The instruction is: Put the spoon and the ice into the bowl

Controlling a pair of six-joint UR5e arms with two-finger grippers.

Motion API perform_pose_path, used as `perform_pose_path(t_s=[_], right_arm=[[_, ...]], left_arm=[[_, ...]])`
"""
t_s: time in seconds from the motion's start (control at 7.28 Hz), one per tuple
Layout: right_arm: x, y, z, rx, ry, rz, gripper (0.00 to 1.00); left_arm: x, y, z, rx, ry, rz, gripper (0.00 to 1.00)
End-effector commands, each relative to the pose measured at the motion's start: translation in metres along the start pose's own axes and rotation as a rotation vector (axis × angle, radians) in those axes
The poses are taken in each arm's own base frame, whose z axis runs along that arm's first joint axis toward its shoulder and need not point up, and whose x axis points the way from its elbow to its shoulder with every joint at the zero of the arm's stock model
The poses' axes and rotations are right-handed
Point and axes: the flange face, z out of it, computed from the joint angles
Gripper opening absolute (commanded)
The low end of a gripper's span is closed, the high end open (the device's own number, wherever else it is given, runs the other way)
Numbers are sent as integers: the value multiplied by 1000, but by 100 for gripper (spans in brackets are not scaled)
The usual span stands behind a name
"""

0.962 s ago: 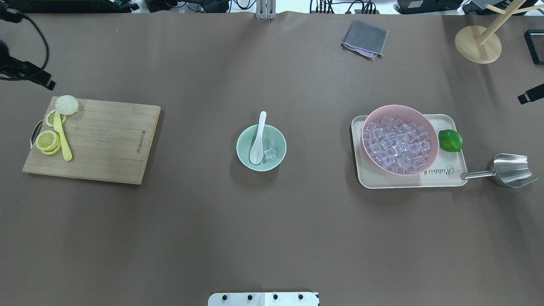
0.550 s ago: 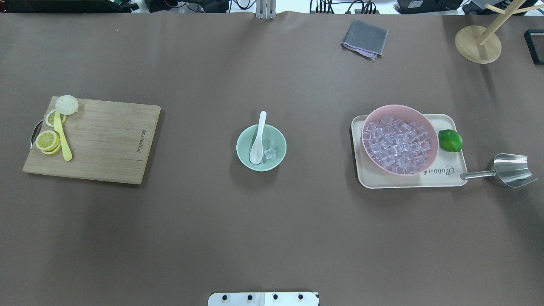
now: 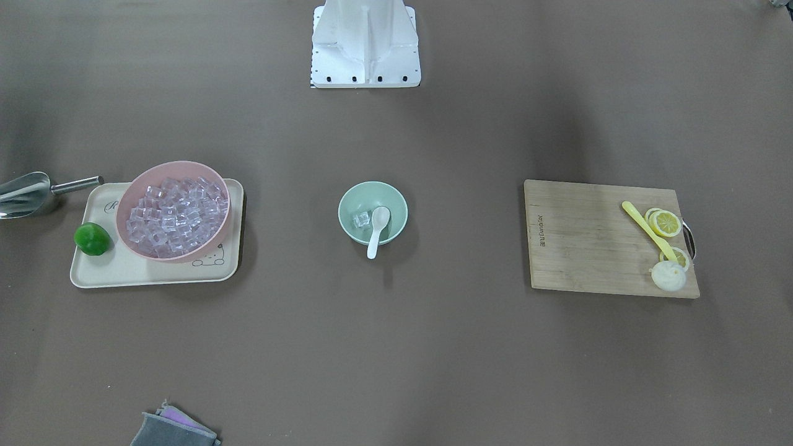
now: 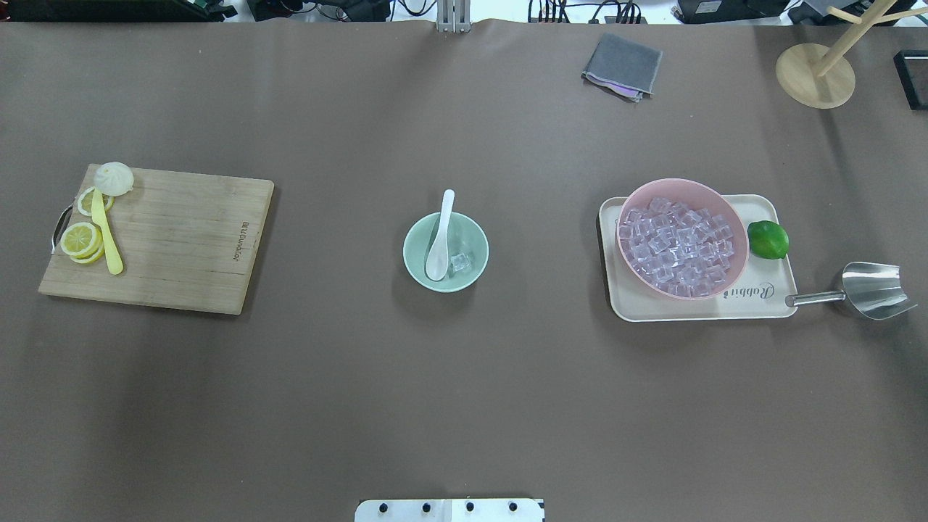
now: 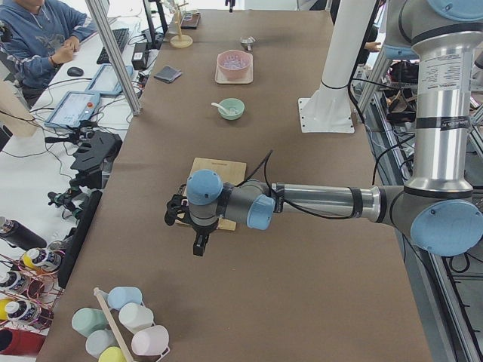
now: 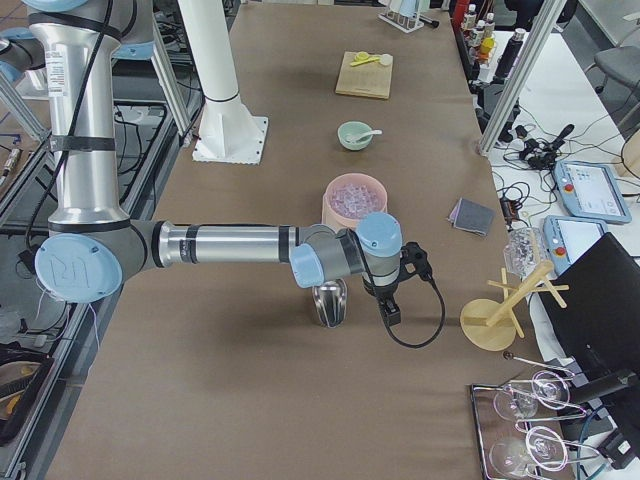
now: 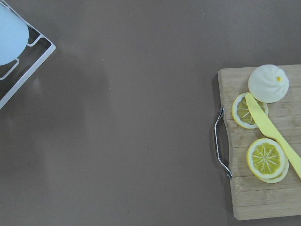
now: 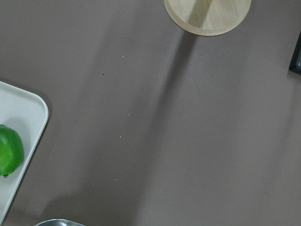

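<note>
The mint-green bowl [image 4: 413, 250] stands at the table's middle and also shows in the front-facing view [image 3: 396, 207]. The white spoon [image 4: 439, 239] lies in it, scoop down inside and handle over the far rim. One clear ice cube [image 4: 461, 262] lies in the bowl beside the scoop. Neither gripper shows in the overhead or front-facing views. The left gripper [image 5: 179, 213] hangs beyond the cutting board's outer end. The right gripper [image 6: 398, 272] hangs near the steel scoop. I cannot tell whether either is open or shut.
A pink bowl [image 4: 739, 243] full of ice cubes stands on a cream tray [image 4: 652, 308] with a lime [image 4: 768, 240]. A steel scoop [image 4: 873, 290] lies right of the tray. A cutting board [image 4: 181, 239] with lemon slices is left. A grey cloth [image 4: 622, 67] and a wooden stand [image 4: 815, 76] lie far back.
Both arms have drawn out of the overhead view at its left and right edges. The bowl, the spoon and the ice cube have not moved.
</note>
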Motion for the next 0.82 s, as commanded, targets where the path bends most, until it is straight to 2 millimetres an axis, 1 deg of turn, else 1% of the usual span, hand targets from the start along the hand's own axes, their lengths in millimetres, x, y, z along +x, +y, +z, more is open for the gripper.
perform_pose_path(t_s=[0.0,0.27,0.69], right_arm=[[5,4,3,-7,8,6,100],[8,8,7,-14,9,12,100],[11,-1,1,-6,73,-2,100]], left_arm=[[1,-3,-1,11,-2,11,98],[-1,0,1,7,-5,2,98],[5,-2,-4,16,5,8,98]])
